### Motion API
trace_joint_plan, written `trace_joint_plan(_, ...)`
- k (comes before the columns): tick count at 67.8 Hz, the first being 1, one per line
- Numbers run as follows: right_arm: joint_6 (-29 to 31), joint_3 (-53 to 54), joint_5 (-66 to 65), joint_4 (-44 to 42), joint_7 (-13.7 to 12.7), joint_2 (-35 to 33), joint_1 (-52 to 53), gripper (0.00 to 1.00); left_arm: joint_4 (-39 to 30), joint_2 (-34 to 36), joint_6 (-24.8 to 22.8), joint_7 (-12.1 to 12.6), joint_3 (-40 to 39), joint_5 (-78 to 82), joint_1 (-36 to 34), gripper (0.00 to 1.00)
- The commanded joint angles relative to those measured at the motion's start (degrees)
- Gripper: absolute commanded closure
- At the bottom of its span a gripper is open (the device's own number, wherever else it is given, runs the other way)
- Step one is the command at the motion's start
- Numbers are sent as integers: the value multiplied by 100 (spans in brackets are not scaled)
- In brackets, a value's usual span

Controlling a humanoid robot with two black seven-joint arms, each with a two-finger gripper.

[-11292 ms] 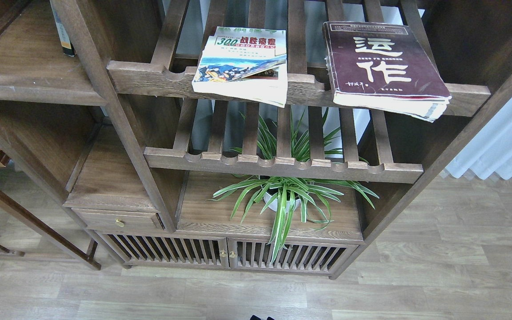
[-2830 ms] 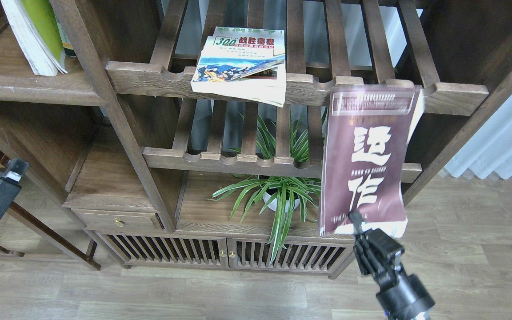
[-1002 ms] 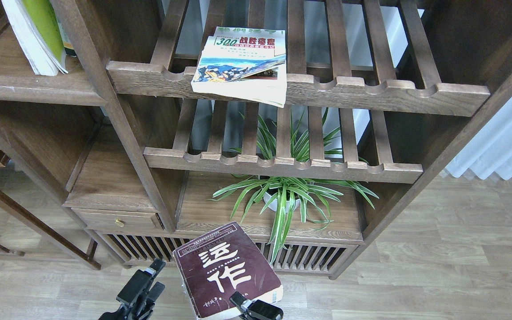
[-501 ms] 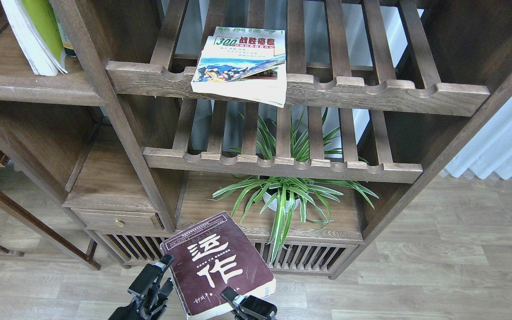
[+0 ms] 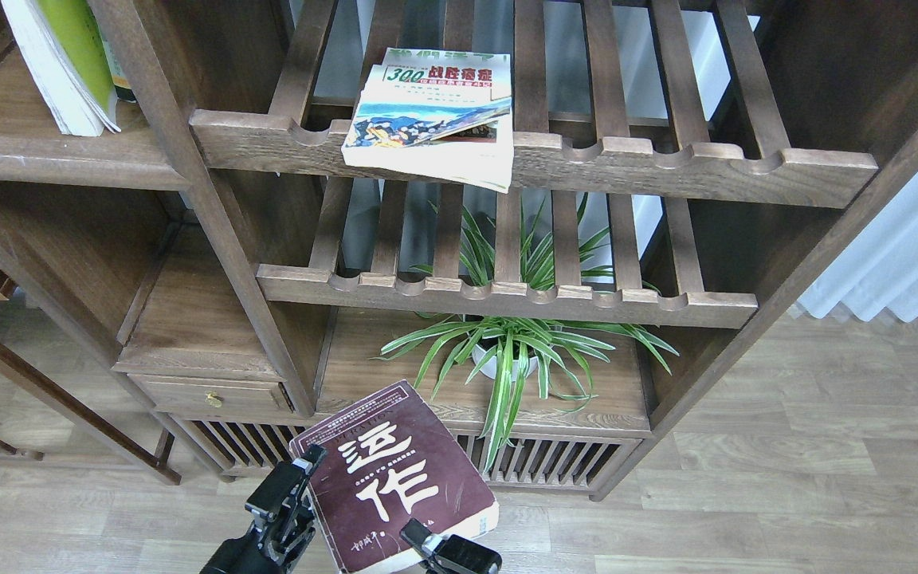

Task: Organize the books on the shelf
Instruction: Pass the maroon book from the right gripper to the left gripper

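from my head view, the maroon book (image 5: 395, 482) sits low and near, in front of the cabinet's slatted doors (image 5: 543, 461). it is a thick paperback with a scuffed, worn cover, big white characters and yellowed page edges along its near right side, and it lies tilted, its far corner pointing up and left.

my right pincer (image 5: 419, 536) comes in from the bottom edge and is clamped on the book's near edge; one black finger lies over the cover, the other is hidden beneath. my left pincer (image 5: 304, 478) is at the book's left edge, its blocky black fingers parted a little with the far tip touching or almost touching the cover near the far left corner; i cannot tell whether it is pressing on the book.

the white book (image 5: 431, 112) with green "300" and a blue landscape lies flat on the upper slatted rack (image 5: 666, 163), its near edge hanging over the scalloped front rail, its cover curling slightly. the yellow-green book (image 5: 64, 60) leans upright on the solid dark-brown shelf (image 5: 45, 155) at far left, its white pages fanned toward me. that board is flat, grainy wood with a plain rounded front edge.

a spider plant (image 5: 511, 359) with long striped leaves stands in a white pot under the lower rack. the floor (image 5: 786, 478) is pale wood-grain plank.
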Motion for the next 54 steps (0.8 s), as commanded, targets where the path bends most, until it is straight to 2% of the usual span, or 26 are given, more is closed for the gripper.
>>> trace_joint_plan(1,-2,-788,-4,-1,-322,-13,-311,95,1,0,0,46,10,0,6,46)
trace_joint_plan(19,-2,-788,-65,-10,-339,-57,-399,95,1,-18,0,125,177,0,-55,58)
trace_joint_plan(22,-2,-788,-74,-10,-348,-57,-399,95,1,-18,0,125,185,-9,-55,63)
trace_joint_plan(24,-2,-779,-74,-10,-348,-57,-399,95,1,-18,0,134,185,-18,-55,71)
trace_joint_plan(27,-2,-779,-74,-10,-339,-57,-399,95,1,-18,0,99,177,-79,-37,90)
trace_joint_plan(29,-2,-779,-74,-10,-339,-57,-399,95,1,-26,0,81,177,-149,-29,95)
trace_joint_plan(54,-2,-682,-65,-45,-322,-57,-390,93,-17,-62,0,125,194,-211,-55,94)
